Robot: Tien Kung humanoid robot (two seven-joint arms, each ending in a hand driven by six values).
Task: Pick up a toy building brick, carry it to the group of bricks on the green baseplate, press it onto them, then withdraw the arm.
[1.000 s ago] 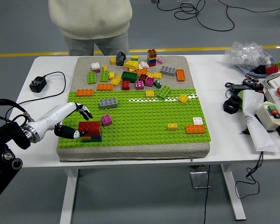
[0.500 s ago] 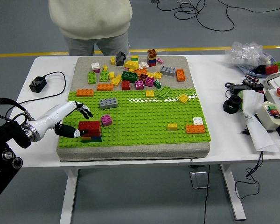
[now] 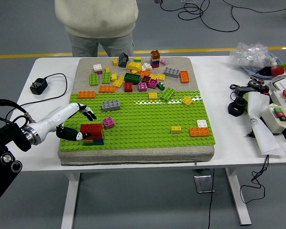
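Studded red brick (image 3: 91, 128) tops stack beside left hand (image 3: 72, 123).

White-and-black left hand (image 3: 69, 123) over left edge of green studded baseplate (image 3: 148, 129). Red-topped brick stack (image 3: 92, 134) just right of thumb; small pink brick (image 3: 108, 122) right of fingers, beyond stack.

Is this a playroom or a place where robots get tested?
Probably a robot lab. A robot's left hand works by toy bricks on a green baseplate, a button control box sits nearby, and cables trail over the grey floor.
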